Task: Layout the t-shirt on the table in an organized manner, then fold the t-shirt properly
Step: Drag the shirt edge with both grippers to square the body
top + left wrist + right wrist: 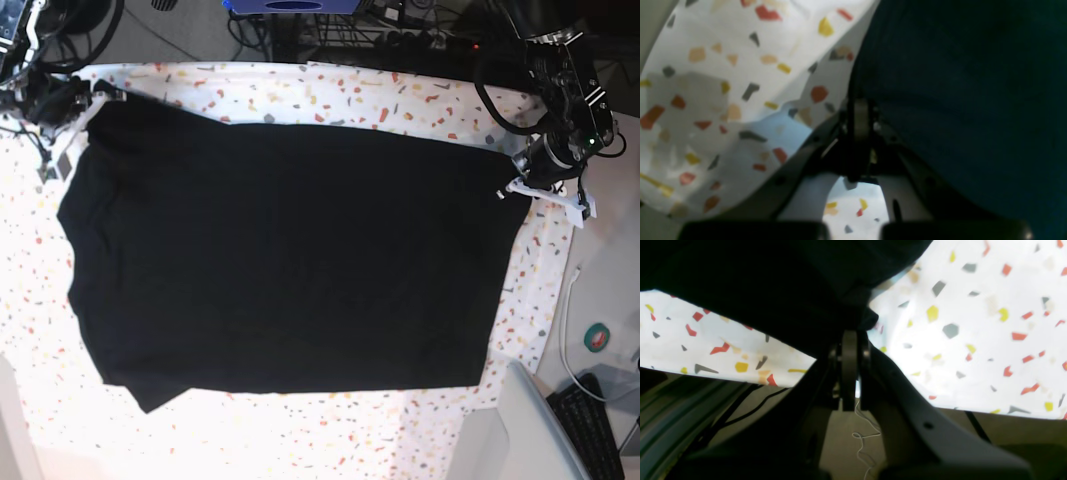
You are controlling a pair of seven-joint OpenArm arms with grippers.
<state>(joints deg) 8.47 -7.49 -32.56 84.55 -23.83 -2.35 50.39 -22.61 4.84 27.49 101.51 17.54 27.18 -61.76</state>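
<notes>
Black soft-fabric t-shirt spread flat over white terrazzo-flecked cloth table; left gripper and right gripper each clamped on its edge

Both arms out wide, left tool and right tool each clamped tight, jaws together.

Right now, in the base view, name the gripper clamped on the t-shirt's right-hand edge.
The left gripper, shut on the black t-shirt at that edge; the right gripper grips the opposite, upper-left corner instead.
</notes>
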